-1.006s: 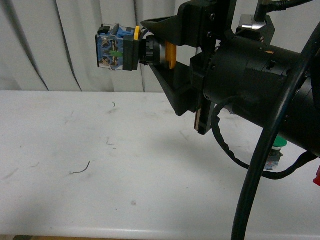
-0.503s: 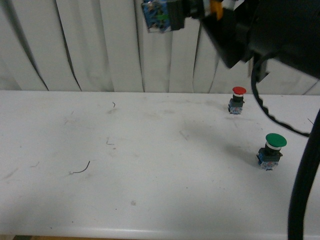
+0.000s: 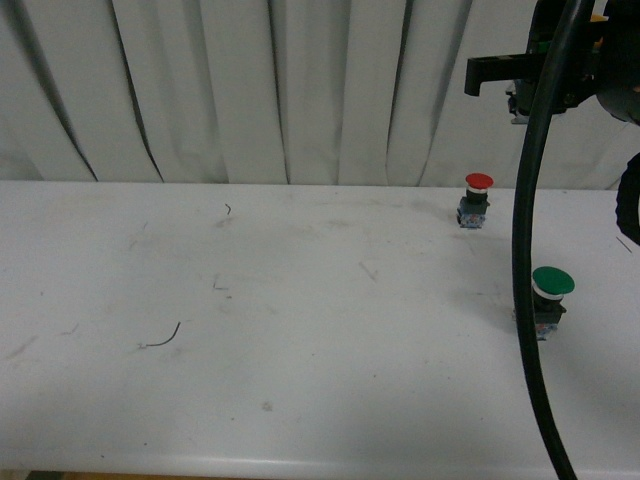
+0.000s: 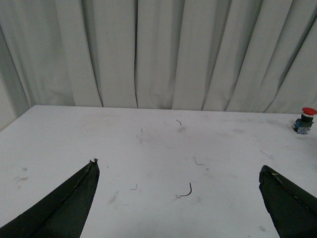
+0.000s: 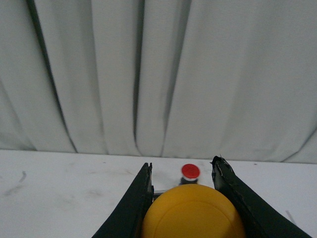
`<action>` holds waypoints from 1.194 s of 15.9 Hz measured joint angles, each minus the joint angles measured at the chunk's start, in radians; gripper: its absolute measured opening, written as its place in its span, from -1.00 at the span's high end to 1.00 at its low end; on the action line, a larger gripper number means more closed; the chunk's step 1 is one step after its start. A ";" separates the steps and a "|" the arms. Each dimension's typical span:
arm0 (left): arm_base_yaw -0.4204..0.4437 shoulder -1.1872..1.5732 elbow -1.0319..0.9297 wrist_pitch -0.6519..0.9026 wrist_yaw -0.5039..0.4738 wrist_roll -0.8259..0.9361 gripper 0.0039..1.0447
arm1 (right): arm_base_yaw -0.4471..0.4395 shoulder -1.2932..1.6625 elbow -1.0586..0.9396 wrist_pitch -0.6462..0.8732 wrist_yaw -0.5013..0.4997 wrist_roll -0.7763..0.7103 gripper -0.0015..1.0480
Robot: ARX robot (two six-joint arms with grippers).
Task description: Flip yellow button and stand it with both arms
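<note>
the right tool [image 5: 182, 165] is clamped on the yellow button [image 5: 193, 214], its orange-yellow cap filling the gap between the black fingers [image 5: 131, 210]. in the front view that right arm [image 3: 575, 60] hangs in the upper right of the frame, above the table [image 3: 300, 330]. the left tool [image 4: 178, 169] gapes wide over the table. a red button [image 3: 478, 197] and a green button [image 3: 551, 296] stand upright at the right.
</note>
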 joint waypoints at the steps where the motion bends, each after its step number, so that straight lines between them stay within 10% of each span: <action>1: 0.000 0.000 0.000 0.000 0.000 0.000 -0.88 | -0.027 0.011 0.028 -0.034 0.003 -0.042 0.34; 11: 0.000 0.000 0.000 0.000 0.000 0.000 -0.88 | -0.253 0.364 0.525 -0.579 -0.194 0.017 0.35; 19: 0.000 0.000 0.000 0.000 0.000 0.000 -0.88 | -0.215 0.604 0.760 -0.787 -0.208 0.107 0.35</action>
